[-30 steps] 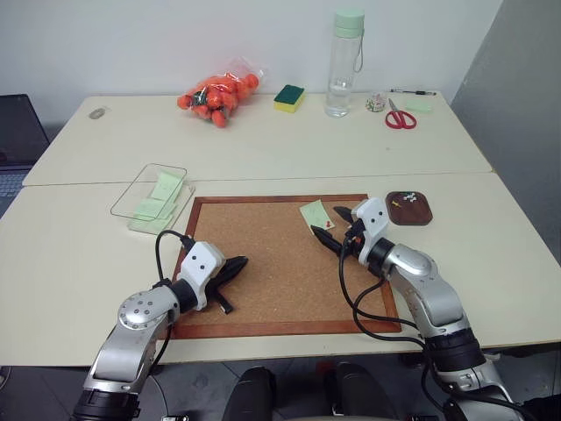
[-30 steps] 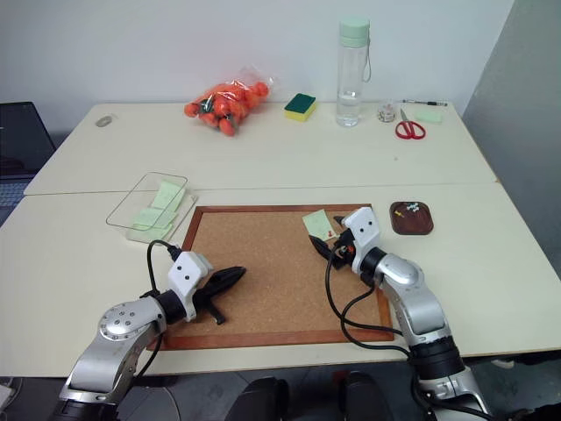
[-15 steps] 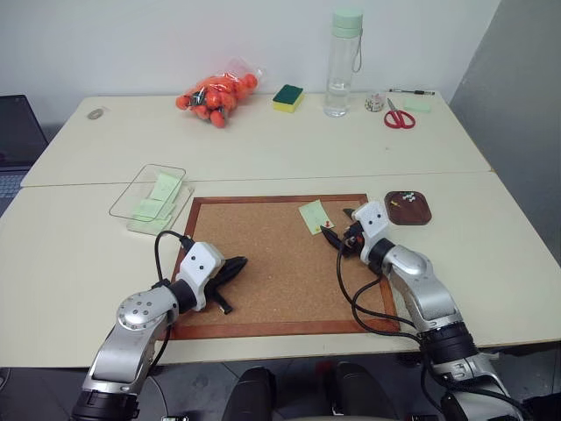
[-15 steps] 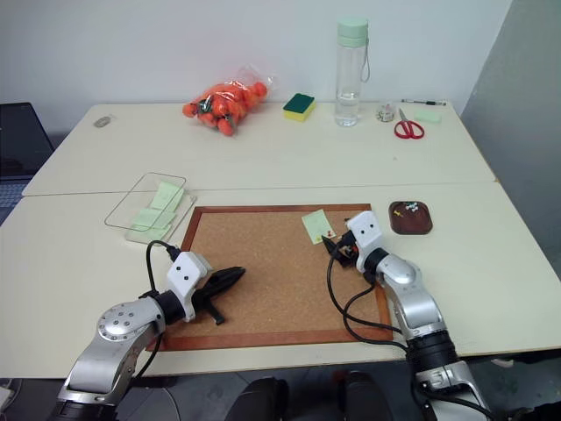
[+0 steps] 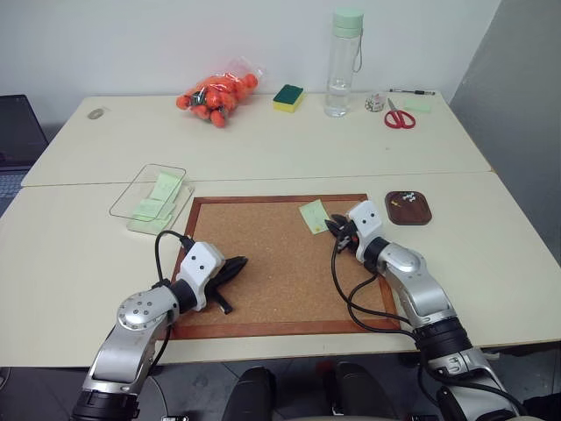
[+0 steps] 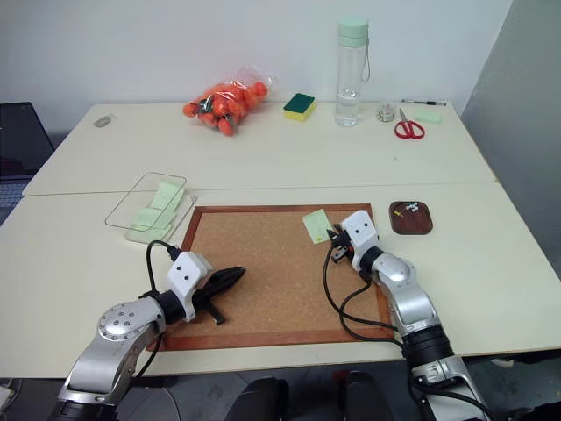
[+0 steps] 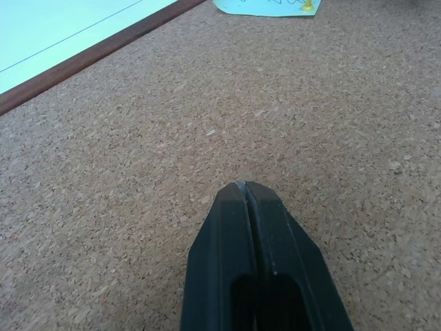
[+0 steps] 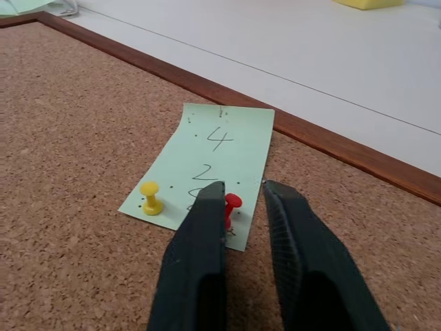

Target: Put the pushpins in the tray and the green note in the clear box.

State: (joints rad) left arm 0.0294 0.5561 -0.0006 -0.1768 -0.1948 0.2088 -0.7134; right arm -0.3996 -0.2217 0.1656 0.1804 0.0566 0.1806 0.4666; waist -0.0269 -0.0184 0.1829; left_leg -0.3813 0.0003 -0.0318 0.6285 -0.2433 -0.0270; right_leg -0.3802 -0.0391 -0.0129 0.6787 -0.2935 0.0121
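The green note (image 8: 217,148) lies on the cork board (image 5: 263,263) near its far right corner, held by a yellow pushpin (image 8: 151,198) and a red pushpin (image 8: 233,202). My right gripper (image 8: 243,187) is at the note's near edge. Its fingers stand a narrow gap apart with the red pin between them, against one finger only. The brown tray (image 5: 425,216) to the right holds a few pushpins (image 5: 405,198). At the left, the clear box (image 5: 125,189) holds green paper slips. My left gripper (image 7: 246,185) rests shut and empty on the cork.
A bag of orange items (image 5: 215,92), a green-and-yellow sponge (image 5: 287,96), a water bottle (image 5: 342,66) and red scissors (image 5: 399,117) line the far table. A dark laptop (image 5: 17,132) sits at the far left. Cables loop over the board by my right arm.
My right gripper has come down and forward onto the note's edge, and its wide-open fingers have narrowed around the red pushpin. The left arm has not moved.
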